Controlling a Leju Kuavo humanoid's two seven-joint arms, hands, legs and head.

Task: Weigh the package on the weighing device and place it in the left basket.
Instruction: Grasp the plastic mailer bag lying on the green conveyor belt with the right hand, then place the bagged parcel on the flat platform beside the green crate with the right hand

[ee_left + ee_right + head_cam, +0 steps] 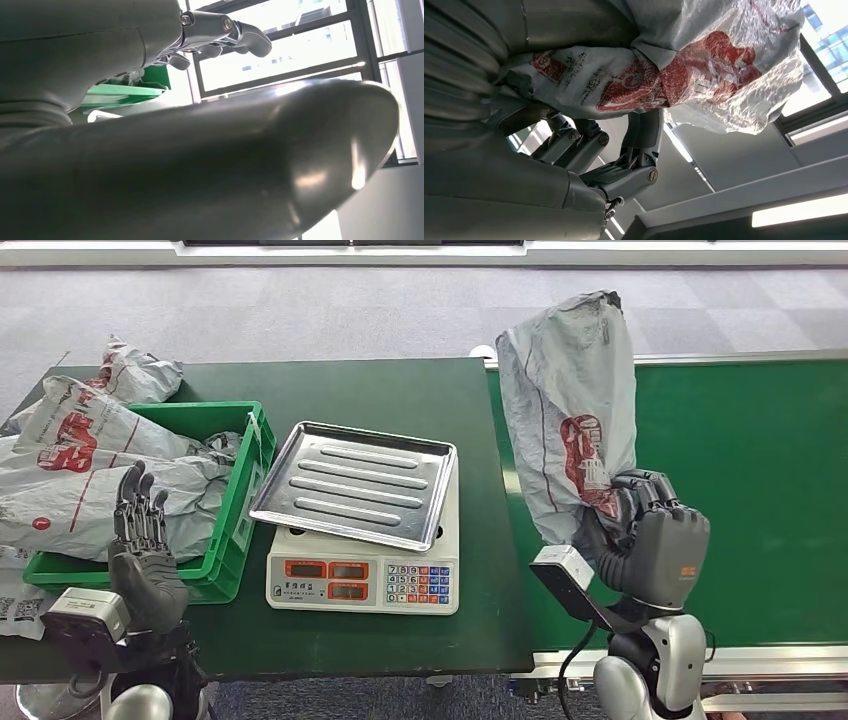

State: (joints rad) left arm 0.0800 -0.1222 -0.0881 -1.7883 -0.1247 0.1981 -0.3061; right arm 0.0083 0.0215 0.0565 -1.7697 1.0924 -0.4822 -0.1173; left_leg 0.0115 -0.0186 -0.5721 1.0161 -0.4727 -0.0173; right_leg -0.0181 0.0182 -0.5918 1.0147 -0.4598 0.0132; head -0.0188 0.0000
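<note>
While right hand grips crinkled grey plastic package, left hand spread, holding nothing.

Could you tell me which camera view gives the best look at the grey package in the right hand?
The head view: it shows the whole package upright above the conveyor, gripped near its lower end by the right hand. The right wrist view shows a close, crumpled part with red print against the fingers. The left wrist view gives nothing of it.

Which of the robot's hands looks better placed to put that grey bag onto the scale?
The right robot hand. It already grips the grey package, raised above the green belt just beside the scale's empty metal tray. The left robot hand holds nothing and sits by the green basket.
</note>
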